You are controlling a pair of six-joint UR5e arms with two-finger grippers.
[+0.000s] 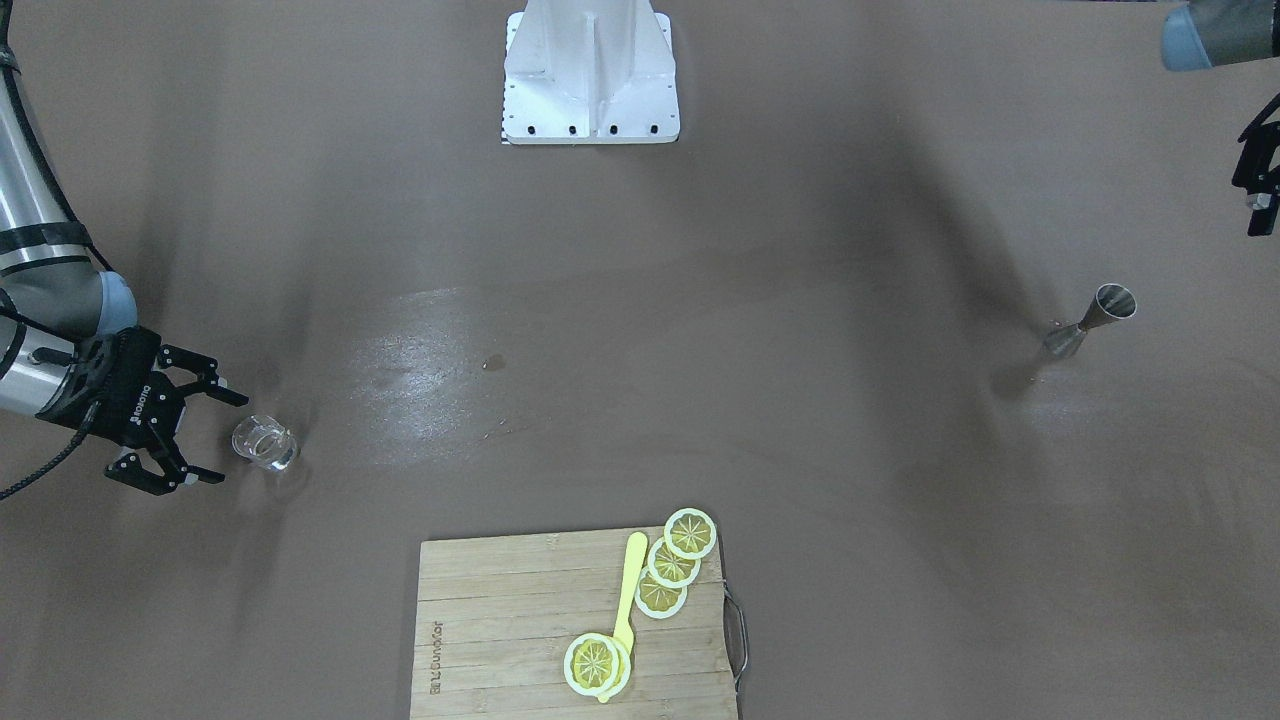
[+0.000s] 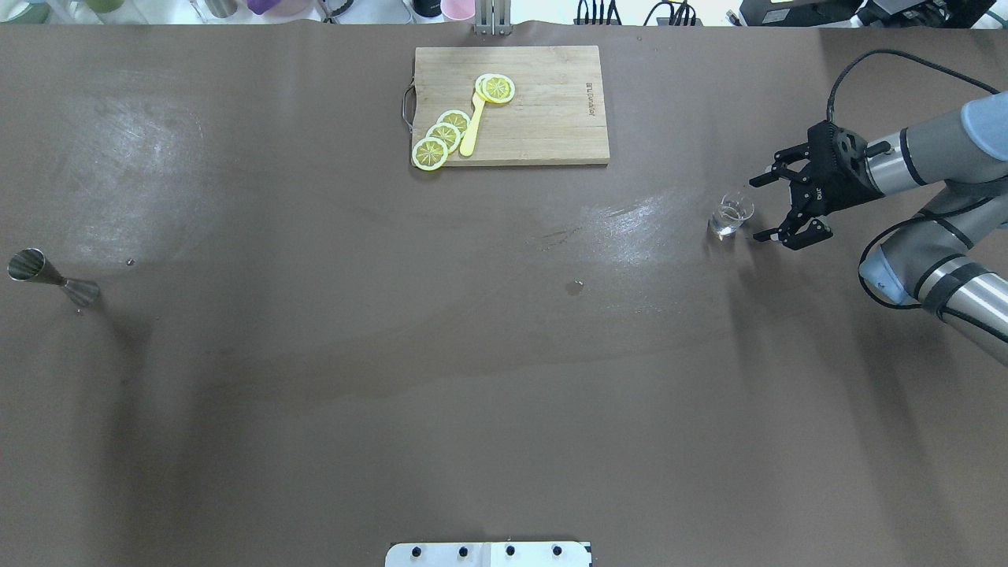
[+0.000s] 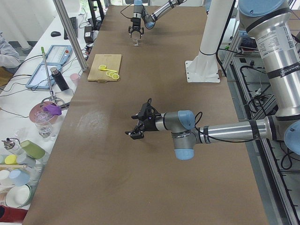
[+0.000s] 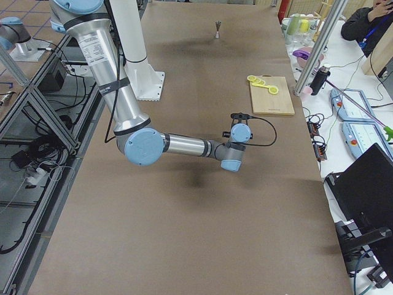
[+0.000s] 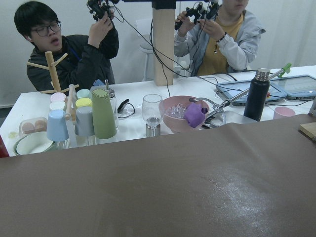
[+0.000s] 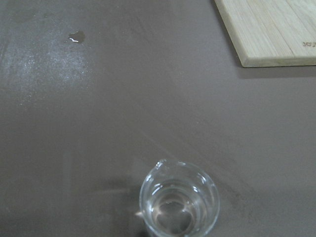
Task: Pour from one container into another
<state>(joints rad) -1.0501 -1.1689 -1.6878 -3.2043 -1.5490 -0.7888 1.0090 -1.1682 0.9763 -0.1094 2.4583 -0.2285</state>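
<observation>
right gripper (image 2: pixel 760 209) lies level and low over the table (image 2: pixel 315 378), jaws apart, aimed at the small clear glass (image 2: pixel 731 214), which stands upright just in front of the fingertips, not touching. the glass seems to hold a little clear liquid. the metal jigger (image 2: pixel 47 276) stands upright near the opposite end of the table, well apart from the glass. left gripper (image 3: pixel 133 126) hangs above the table near the jigger's end, cannot tell if its jaws are apart or together. a wooden cutting board (image 2: pixel 543 118) at the far edge carries lemon slices (image 2: pixel 442 135) and a yellow utensil (image 2: pixel 472 126). a small wet spot (image 2: pixel 575 288) is near mid-table.
</observation>
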